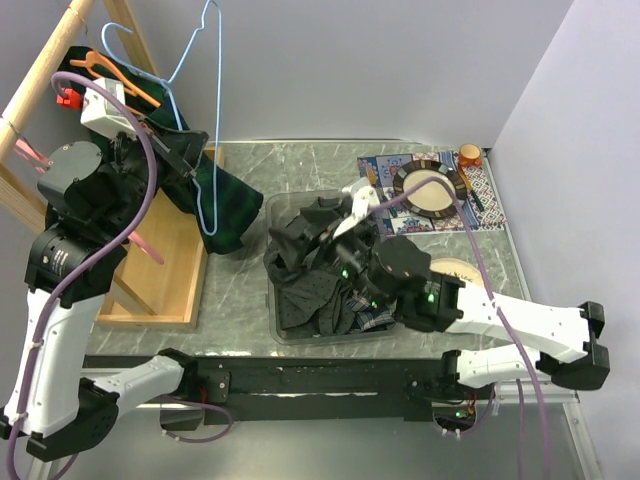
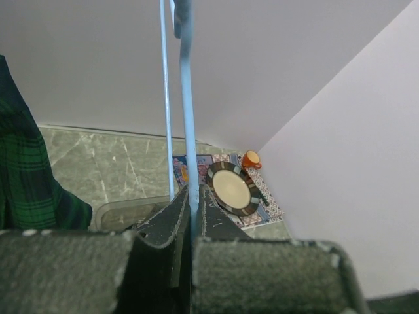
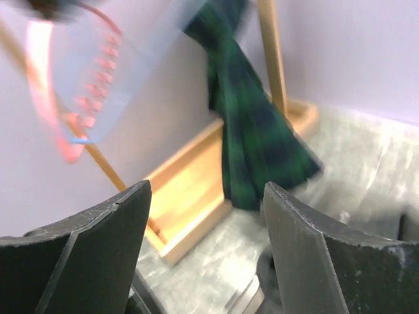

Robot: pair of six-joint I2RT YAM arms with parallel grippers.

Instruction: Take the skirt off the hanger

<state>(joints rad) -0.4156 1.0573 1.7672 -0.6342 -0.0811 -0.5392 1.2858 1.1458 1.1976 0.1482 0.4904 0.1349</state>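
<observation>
A dark green plaid skirt [image 1: 222, 205] hangs on an orange hanger beside the wooden rack. My left gripper [image 1: 186, 160] is shut on a bare light blue hanger's wire above the skirt. In the left wrist view the jaws [image 2: 191, 193] pinch the blue wire [image 2: 186, 98], and the skirt [image 2: 26, 176] hangs at the left. My right gripper [image 1: 352, 208] is open and empty over the bin, apart from the skirt. The right wrist view [image 3: 206, 190] looks between its fingers at the skirt [image 3: 255, 124], which is blurred.
A clear bin [image 1: 272, 325] of dark clothes sits mid-table under the right arm. A wooden rack [image 1: 165, 275] stands at the left with an orange hanger [image 1: 120, 75] and a pink one. A plate [image 1: 432, 190] on a patterned mat and an orange cup [image 1: 468, 154] are at the back right.
</observation>
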